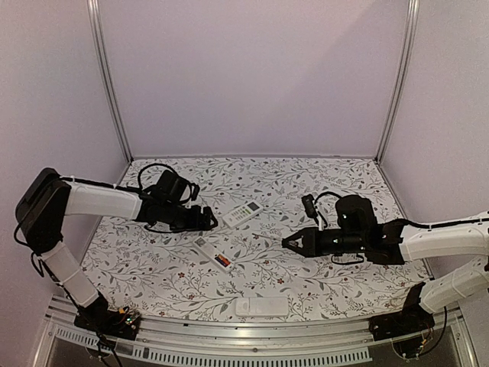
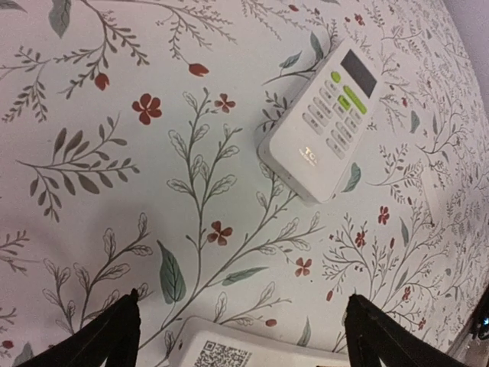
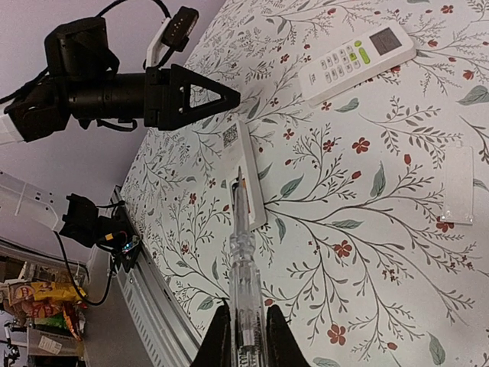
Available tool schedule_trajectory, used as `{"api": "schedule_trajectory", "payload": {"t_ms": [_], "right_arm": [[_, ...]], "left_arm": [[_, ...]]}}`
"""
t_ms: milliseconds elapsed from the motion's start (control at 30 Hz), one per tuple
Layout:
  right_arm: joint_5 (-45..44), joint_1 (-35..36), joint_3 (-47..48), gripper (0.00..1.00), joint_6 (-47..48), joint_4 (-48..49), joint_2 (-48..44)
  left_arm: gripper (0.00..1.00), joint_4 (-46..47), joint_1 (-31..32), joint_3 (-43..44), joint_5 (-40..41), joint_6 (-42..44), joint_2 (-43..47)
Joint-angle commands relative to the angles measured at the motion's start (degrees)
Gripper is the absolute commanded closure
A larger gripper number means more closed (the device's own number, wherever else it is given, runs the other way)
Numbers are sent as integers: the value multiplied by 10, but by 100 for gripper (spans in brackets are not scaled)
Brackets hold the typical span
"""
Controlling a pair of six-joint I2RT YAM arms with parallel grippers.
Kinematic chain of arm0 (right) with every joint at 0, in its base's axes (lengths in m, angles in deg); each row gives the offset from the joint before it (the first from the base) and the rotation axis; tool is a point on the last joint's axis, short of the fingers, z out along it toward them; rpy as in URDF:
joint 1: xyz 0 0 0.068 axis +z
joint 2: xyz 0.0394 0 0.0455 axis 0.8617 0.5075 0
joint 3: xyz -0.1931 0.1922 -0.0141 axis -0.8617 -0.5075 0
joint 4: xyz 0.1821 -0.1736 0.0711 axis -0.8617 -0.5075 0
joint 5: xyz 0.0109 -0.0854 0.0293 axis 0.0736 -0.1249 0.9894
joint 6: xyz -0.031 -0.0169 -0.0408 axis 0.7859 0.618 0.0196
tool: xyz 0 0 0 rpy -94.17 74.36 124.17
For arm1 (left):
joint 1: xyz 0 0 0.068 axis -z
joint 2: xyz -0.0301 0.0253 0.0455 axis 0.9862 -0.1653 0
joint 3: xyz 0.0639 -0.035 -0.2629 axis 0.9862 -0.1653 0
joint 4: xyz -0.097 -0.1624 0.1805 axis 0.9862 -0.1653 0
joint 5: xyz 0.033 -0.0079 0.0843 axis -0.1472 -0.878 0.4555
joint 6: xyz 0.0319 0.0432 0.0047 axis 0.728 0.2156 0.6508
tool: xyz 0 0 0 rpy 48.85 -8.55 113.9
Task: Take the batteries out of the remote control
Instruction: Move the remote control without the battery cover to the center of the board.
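The right hand [image 3: 241, 332] is closed on a thin clear stick [image 3: 243, 252]. The stick's tip points at a remote [image 3: 246, 172] lying back-up on the floral desk [image 3: 367, 252]; whether it touches cannot be told. In the top view, the batteries [image 1: 222, 261], red-orange and dark, sit in the open compartment at that remote's near end. The left hand [image 1: 209, 219] hangs just beyond the remote's far end with its fingers [image 2: 114, 336] spread wide, holding nothing. A second remote [image 1: 243, 213] lies face-up farther back. A white flat piece [image 1: 261, 306] rests near the desk's front edge.
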Motion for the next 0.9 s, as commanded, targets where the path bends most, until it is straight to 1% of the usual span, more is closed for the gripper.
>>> {"api": "schedule_trajectory", "payload": {"t_ms": [0, 167, 433, 700, 867], "right_arm": [[-6, 4, -4, 100, -12, -3, 5], [-7, 4, -3, 100, -18, -3, 6], [-14, 4, 5, 100, -23, -4, 20], [-17, 4, 9, 100, -31, -3, 36], [-22, 4, 9, 100, -36, -3, 36]], "left_arm": [[7, 7, -5, 51, -22, 39, -42], [8, -6, -5, 84, -49, 53, -83], [8, -58, -4, 113, -94, 71, -113], [8, -82, -2, 90, -114, 75, -106], [8, -87, 7, 68, -125, 74, -86]]}}
